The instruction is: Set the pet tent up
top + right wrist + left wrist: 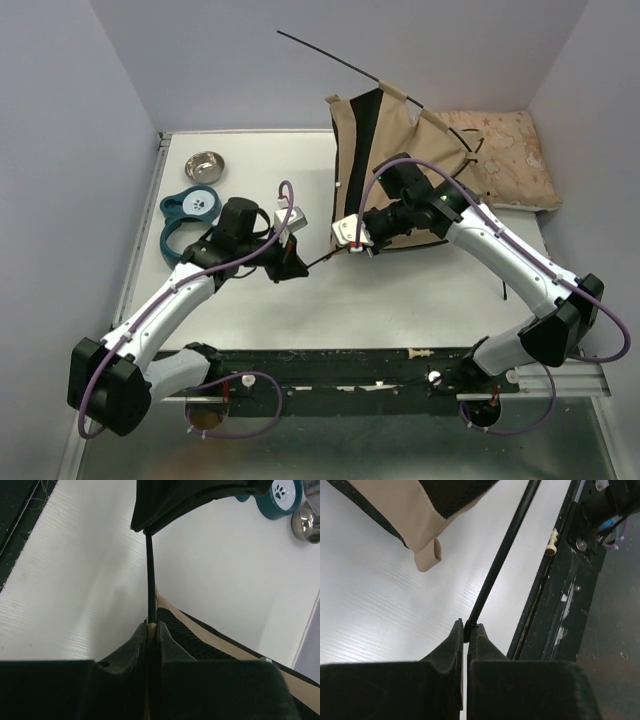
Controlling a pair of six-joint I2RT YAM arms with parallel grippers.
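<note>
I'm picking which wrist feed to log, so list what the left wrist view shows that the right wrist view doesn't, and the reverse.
Left wrist only: a tan loop hanging from the pet tent, a small cream peg on the dark rail, and the left gripper shut on the black pole. Right wrist only: the teal paw-print holder, the steel bowl, and the right gripper closed around the pole. Both: the pole, tent fabric and the white table.
</note>
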